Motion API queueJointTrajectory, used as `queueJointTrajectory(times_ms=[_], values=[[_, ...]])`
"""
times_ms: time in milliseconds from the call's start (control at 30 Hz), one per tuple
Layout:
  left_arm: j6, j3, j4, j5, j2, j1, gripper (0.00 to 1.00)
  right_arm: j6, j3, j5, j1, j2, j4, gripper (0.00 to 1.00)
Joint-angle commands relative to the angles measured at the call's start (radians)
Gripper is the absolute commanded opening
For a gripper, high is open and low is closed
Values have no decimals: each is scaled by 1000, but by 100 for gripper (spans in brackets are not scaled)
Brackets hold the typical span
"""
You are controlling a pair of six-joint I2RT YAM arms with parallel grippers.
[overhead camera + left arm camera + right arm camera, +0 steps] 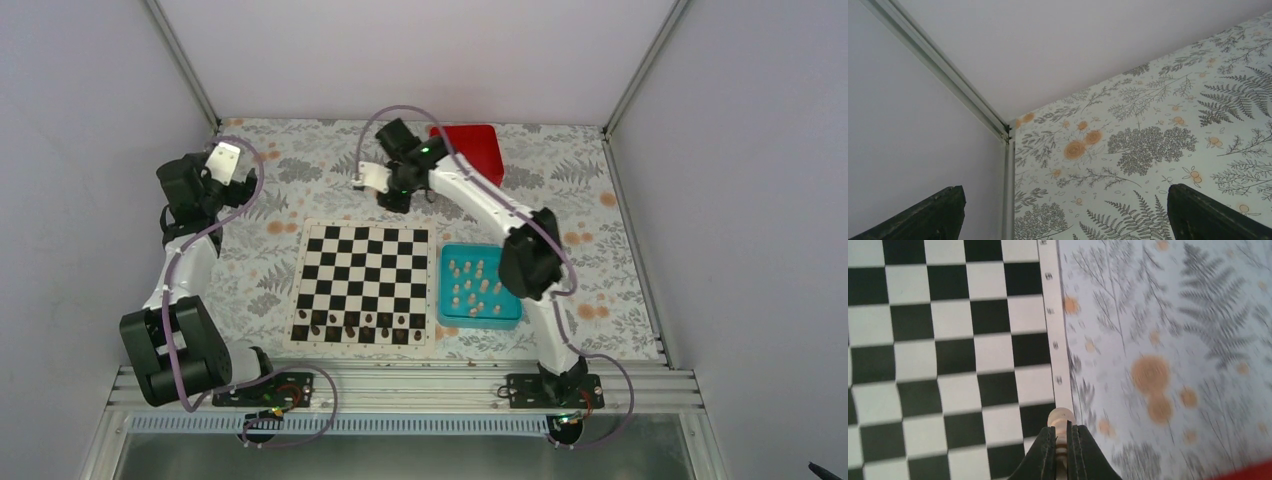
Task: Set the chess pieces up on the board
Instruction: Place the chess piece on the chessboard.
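chess pieces [484, 286] in tray [480, 322], tray right of board [364, 270], box [480, 150] behind

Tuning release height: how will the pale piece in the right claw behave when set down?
The pale piece looks tiny and slender, so probably light and apt to tip. Its rounded head suggests it rolls if dropped.

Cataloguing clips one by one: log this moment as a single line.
right hand: shut on pale chess piece, at board edge | left hand: open, empty, away from board | teal tray: pale pieces inside
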Motion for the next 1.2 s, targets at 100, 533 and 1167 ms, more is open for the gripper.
queueJointTrajectory(times_ms=[100,533,1167], values=[[17,20,21,77,23,30,100,-12,258,-5,78,241,-16,4],[39,-26,36,139,37,75,100,-35,278,23,129,337,22,4],[47,-42,40,180,56,98,100,-41,270,38,129,370,24,8]])
